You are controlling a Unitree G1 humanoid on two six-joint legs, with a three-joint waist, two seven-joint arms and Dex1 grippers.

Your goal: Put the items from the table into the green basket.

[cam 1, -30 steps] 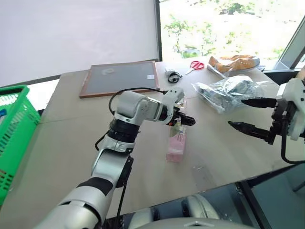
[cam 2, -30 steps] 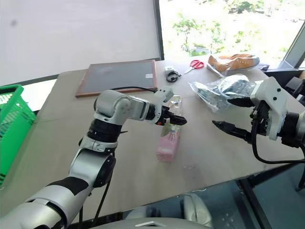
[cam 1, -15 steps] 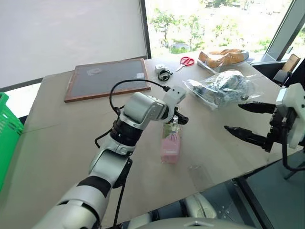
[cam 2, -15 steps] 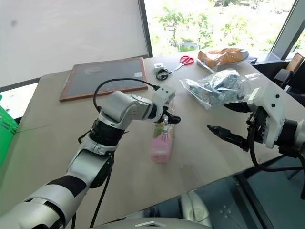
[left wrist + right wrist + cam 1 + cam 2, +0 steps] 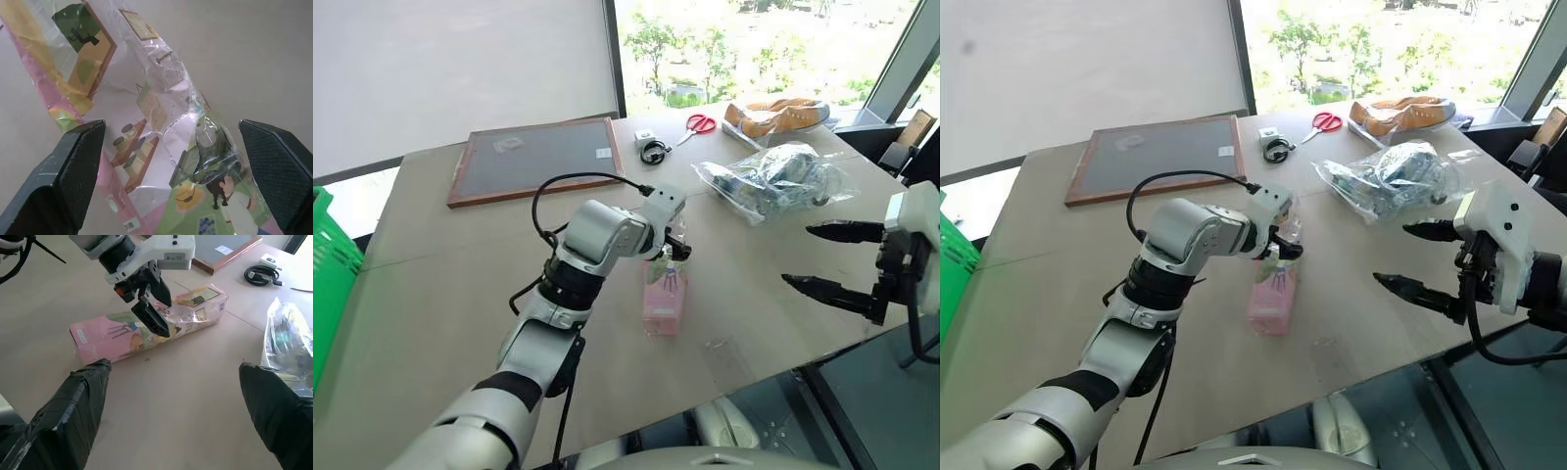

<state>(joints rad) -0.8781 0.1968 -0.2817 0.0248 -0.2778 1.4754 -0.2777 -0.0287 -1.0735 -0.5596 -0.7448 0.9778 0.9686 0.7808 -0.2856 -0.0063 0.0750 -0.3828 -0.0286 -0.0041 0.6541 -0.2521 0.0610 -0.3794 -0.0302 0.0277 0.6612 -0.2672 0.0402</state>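
The box (image 5: 665, 290), long, clear-wrapped and pink at the base, lies flat on the counter (image 5: 450, 284) near its middle, well apart from the green basket (image 5: 331, 284) at the far left edge; no bottle can be made out. The left claw (image 5: 676, 247) hangs over the middle of the box, tilted downward, fingers (image 5: 78, 169) set wide apart with the crinkled wrapper between them in the left wrist view; whether the tips touch the wrapper cannot be told. The right claw (image 5: 822, 257) stands off to the right of the box, fingers apart, holding nothing, near a clear plastic bag (image 5: 771, 181). A framed board (image 5: 540, 157), scissors (image 5: 697, 124) and a coiled cable (image 5: 653, 152) lie toward the far side.

Judgement: the step in hand is the reach for the box, grip not yet made; the next move calls for lowering the left claw astride the box, closing across its narrow width, then lifting and carrying it left to the basket; the slick wrapper may slip.
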